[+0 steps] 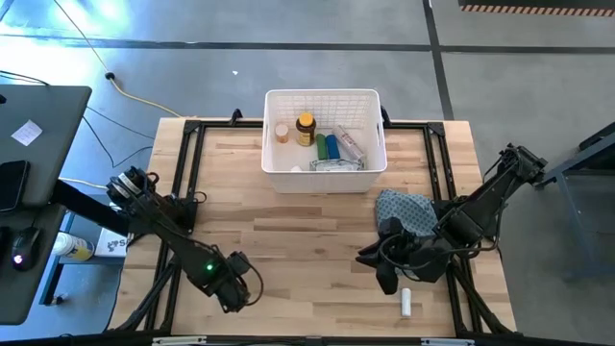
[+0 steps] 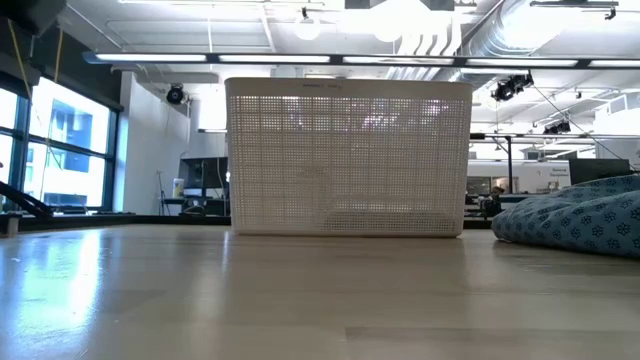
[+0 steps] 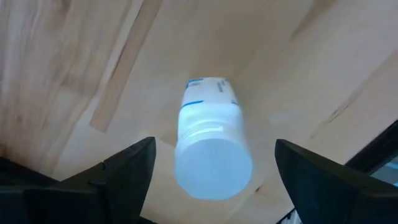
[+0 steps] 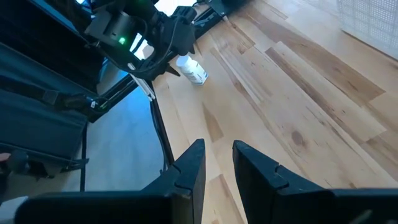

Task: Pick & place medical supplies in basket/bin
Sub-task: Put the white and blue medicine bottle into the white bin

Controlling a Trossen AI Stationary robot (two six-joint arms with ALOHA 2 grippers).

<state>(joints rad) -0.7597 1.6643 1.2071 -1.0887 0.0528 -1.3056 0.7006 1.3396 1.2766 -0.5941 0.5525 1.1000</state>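
A white pill bottle with a blue-printed label stands upright on the wood near the table's near-left edge. My left gripper is open, one finger on each side of the bottle and a gap on both sides; the right wrist view shows that bottle just under it. The gripper hides the bottle from above. My right gripper hovers near the table's near-right part with a narrow gap, holding nothing. A small white tube lies on the table beside it. The white lattice bin holds an amber bottle and several other supplies.
A blue-grey patterned cloth lies crumpled on the table between the bin and my right gripper, and shows at the right of the low view. Black frame rails run along the table's left and right edges. Bare wood lies between the two arms.
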